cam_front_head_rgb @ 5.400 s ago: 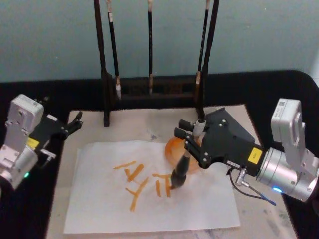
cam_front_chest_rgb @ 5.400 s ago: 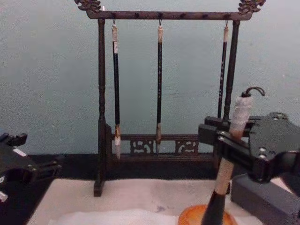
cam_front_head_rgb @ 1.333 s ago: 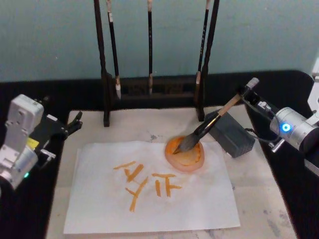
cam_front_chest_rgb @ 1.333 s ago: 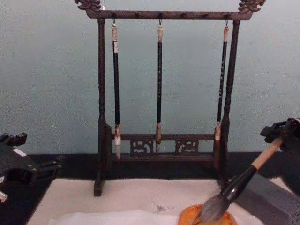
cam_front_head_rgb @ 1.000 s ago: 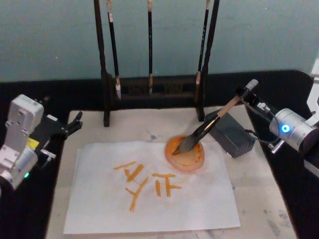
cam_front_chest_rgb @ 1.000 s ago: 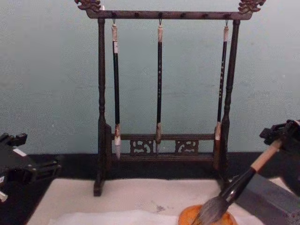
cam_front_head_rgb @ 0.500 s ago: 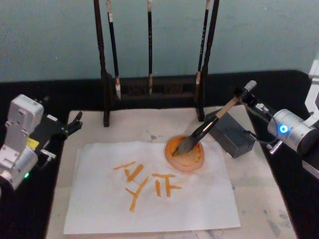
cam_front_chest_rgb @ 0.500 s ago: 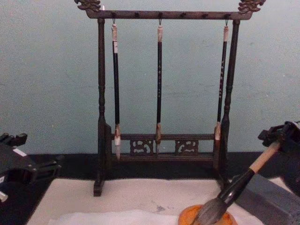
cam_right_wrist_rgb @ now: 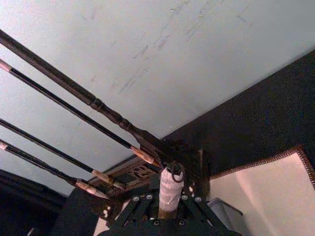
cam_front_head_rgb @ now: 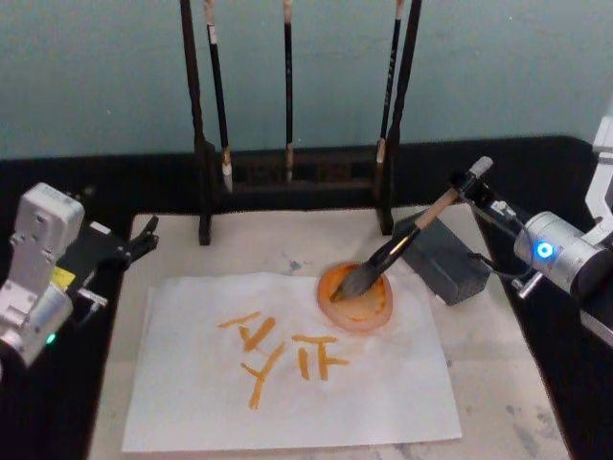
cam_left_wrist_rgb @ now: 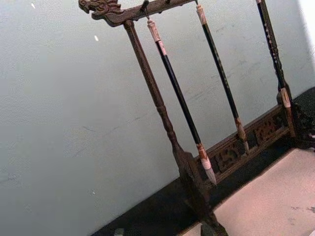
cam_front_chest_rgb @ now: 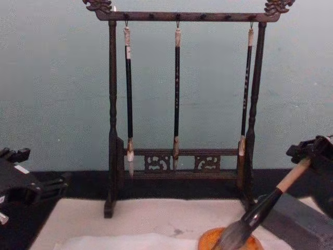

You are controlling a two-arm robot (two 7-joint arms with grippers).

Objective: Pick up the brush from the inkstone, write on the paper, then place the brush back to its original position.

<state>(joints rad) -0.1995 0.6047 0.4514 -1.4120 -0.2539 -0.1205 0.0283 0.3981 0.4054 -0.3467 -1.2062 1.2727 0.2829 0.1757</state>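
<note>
Pincer by pincer: your right pincer (cam_front_head_rgb: pixel 466 182) is clenched on the white-wrapped end of the one large brush (cam_front_head_rgb: pixel 397 247), above the far right corner of the mat (cam_front_head_rgb: pixel 498 383). The brush slants down to the left, its handle crossing a single grey block (cam_front_head_rgb: pixel 448 268) and its bristles resting in the one orange dish (cam_front_head_rgb: pixel 372 309). That dish sits at the far right corner of the single paper (cam_front_head_rgb: pixel 192 402), which carries several orange strokes (cam_front_head_rgb: pixel 263 350). Just behind the brush stands one rack (cam_front_chest_rgb: pixel 112 104) with three thin black brushes (cam_front_chest_rgb: pixel 177 88) hanging from it; its right post is close to the handle. Your left pincer (cam_front_head_rgb: pixel 142 238) hovers at the mat's left edge over the black tabletop (cam_front_head_rgb: pixel 536 158); it is open.
</note>
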